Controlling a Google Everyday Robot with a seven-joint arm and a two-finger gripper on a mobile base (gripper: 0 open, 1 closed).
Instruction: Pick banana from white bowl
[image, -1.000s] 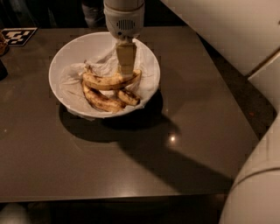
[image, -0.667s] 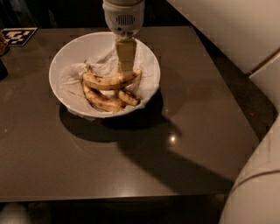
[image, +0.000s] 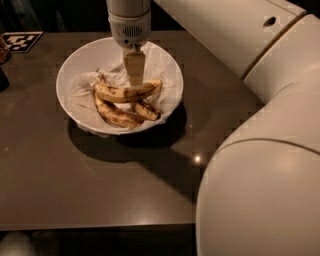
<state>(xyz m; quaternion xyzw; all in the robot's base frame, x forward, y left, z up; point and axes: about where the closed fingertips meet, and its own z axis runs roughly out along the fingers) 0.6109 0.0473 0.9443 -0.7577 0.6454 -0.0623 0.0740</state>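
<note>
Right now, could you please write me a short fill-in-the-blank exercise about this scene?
The white bowl holds ___ pieces of fruit.
The banana beneath the gripper is the ___ one in the bowl.
The paper lining the bowl is ___ in colour.
Missing words: three; longest; white.

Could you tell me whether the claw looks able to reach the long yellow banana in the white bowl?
Probably yes: the claw sits right over the long curved yellow banana, which lies uncovered in the wide round white bowl.
</note>
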